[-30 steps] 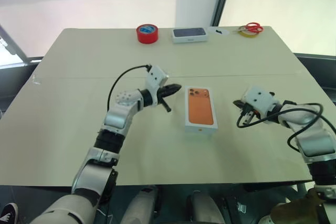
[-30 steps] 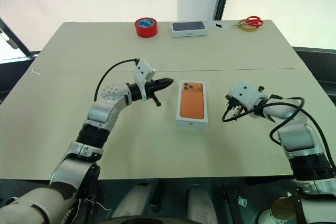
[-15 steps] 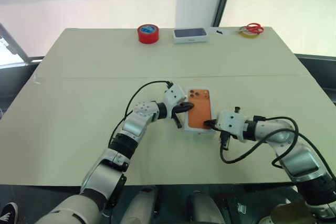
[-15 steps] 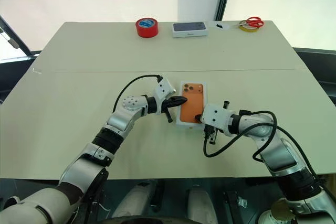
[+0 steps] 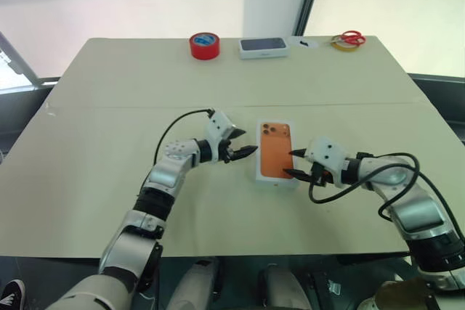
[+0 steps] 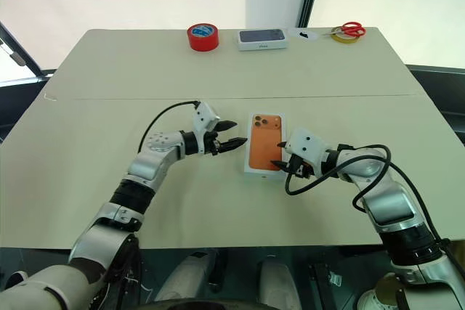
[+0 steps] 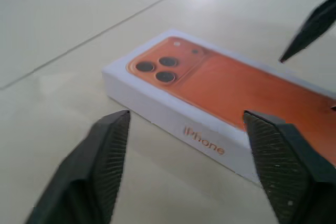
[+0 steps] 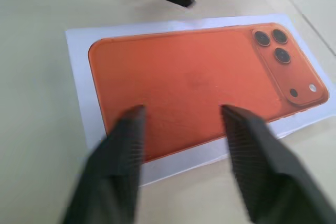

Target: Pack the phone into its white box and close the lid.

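Note:
The lid [image 5: 276,150], white with an orange phone picture on top, sits closed over the white box at the table's middle. The phone is hidden. My left gripper [image 5: 247,141] is open just left of the box, a small gap from its long side, pointing at it. In the left wrist view the fingers [image 7: 107,150] straddle the box's side [image 7: 173,114]. My right gripper [image 5: 290,162] is open at the box's right near corner, and its fingers [image 8: 239,145] hang over the lid [image 8: 189,82]. Neither gripper holds anything.
Along the far edge stand a red tape roll [image 5: 204,45], a white box with a dark top [image 5: 263,47], and red scissors on a yellow tape ring [image 5: 347,40]. The cream table [image 5: 109,179] has free room on both sides of the box.
Both grippers came in to the box with fingers shut, then opened. The left one has since drawn back a little to the left. The box has not moved.

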You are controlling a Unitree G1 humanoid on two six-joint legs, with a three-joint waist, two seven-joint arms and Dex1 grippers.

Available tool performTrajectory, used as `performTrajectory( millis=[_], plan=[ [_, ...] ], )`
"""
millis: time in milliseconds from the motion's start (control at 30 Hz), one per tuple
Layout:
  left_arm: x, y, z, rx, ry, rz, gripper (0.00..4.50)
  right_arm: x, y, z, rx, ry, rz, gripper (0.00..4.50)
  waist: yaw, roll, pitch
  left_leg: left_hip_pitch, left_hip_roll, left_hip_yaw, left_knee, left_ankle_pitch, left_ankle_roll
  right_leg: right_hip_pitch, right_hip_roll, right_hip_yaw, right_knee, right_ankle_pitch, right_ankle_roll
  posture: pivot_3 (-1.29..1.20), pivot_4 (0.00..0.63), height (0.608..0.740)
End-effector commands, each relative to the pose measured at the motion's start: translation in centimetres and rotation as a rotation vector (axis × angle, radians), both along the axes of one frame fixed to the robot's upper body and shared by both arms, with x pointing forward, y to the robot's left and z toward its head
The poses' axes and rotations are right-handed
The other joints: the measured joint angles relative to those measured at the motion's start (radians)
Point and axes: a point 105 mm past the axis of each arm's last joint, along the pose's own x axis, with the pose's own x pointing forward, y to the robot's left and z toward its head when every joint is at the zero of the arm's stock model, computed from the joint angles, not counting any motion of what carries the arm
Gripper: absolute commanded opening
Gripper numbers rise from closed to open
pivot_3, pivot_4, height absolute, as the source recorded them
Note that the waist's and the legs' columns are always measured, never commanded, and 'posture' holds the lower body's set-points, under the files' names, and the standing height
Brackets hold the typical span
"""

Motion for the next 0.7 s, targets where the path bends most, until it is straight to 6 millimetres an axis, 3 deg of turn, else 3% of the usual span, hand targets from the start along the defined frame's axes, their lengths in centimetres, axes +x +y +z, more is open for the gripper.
performTrajectory(
  millis=[33,100,167,333,400,567,700],
  plan=[
    [-0.9,2.9,4.1,-0.053,-0.114,0.008,4.5,-0.4,-0.7,4.0,0.151,-0.068,0.015,4.4,0.0,0.0,0.0,0.0,0.0,0.0,0.0,0.0,0.0,0.0,0.0,0.0,0.0,0.0,0.0,0.0,0.15,0.736],
    [-1.7,5.8,4.5,-0.021,-0.102,0.048,4.5,-0.9,-1.8,6.0,0.239,-0.103,-0.008,4.46,0.0,0.0,0.0,0.002,0.0,0.0,-0.001,0.0,0.0,0.001,0.0,0.0,0.0,0.0,0.0,0.0,0.15,0.736],
    [-2.5,8.2,4.6,0.011,-0.074,0.089,4.5,-1.8,-3.1,6.3,0.212,-0.121,-0.01,4.46,0.001,0.001,0.0,0.002,0.0,0.0,-0.002,0.0,0.0,0.001,0.0,0.001,0.0,0.0,0.0,0.0,0.15,0.736],
    [-4.1,13.6,5.0,0.034,-0.07,0.206,4.5,-3.3,-6.7,4.8,0.121,-0.051,-0.054,4.46,0.015,0.001,0.0,0.002,0.0,0.001,-0.003,0.0,0.0,0.001,0.0,0.001,-0.001,-0.002,-0.004,0.0,0.15,0.736],
    [-4.8,15.6,4.1,0.079,-0.05,0.252,4.5,-3.5,-8.1,4.6,0.106,-0.045,-0.085,4.46,0.018,0.001,0.001,0.003,0.0,0.002,-0.003,0.0,0.0,0.001,-0.001,0.002,-0.001,-0.002,-0.004,0.0,0.15,0.736],
    [-6.0,19.2,2.5,0.124,0.013,0.365,4.5,-3.7,-10.5,3.4,0.047,-0.018,-0.13,4.46,0.02,0.002,0.001,0.003,0.0,0.003,-0.004,0.0,0.0,0.0,-0.001,0.003,-0.001,-0.003,-0.007,0.0,0.15,0.736],
    [-6.6,20.8,1.0,0.167,0.021,0.412,4.5,-3.3,-11.4,2.7,0.01,-0.024,-0.141,4.46,0.021,0.003,0.001,0.003,0.0,0.003,-0.005,0.0,0.0,0.0,-0.002,0.003,-0.002,-0.004,-0.007,0.0,0.15,0.736]
  ],
)
